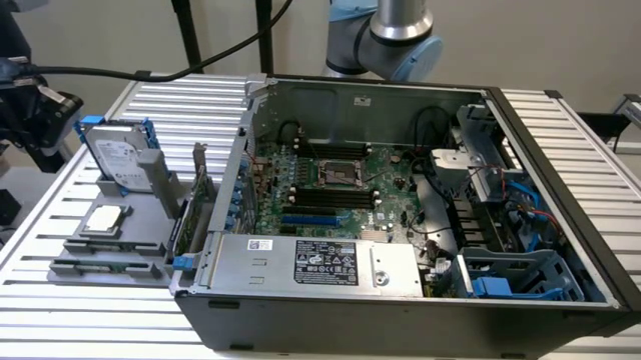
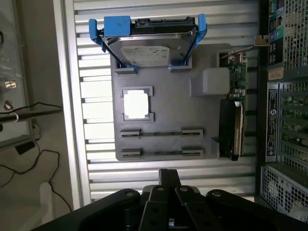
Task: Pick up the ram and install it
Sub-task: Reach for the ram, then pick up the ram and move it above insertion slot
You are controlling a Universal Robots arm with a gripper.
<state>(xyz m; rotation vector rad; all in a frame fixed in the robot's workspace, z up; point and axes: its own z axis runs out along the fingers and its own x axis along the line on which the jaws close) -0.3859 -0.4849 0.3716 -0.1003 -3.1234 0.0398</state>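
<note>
Two thin ram sticks [image 2: 160, 133] stand edge-up in slotted holders on the matte grey plastic tray [image 2: 168, 101]; just off the tray's edge hangs the black gripper [image 2: 169, 177], fingers pressed together, empty.

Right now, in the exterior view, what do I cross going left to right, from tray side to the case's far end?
hard drive → upright green card → processor socket → blue drive cage
</note>
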